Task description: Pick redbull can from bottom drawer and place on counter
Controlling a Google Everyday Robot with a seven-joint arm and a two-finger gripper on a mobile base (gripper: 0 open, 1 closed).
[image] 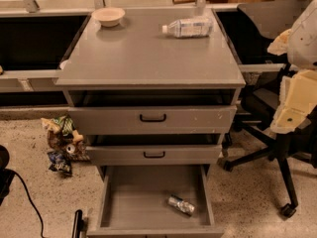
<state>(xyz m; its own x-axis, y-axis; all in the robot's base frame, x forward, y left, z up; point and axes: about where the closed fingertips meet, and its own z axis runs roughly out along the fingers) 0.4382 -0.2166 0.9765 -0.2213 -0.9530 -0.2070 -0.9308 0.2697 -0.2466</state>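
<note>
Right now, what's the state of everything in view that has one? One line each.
bottom drawer: wide open
redbull can: on its side, on the drawer floor, right front
top drawer: ajar
middle drawer: ajar
plastic bottle: capped, on its side on the counter
bowl: upright on the counter
gripper: right of the cabinet, holding nothing

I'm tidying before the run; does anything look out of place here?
Yes. A plastic bottle lies on its side on the counter, the redbull can lies tipped in the open bottom drawer, and crumpled wrappers litter the floor left of the cabinet. The hand hangs at the right, beside the cabinet.
</note>
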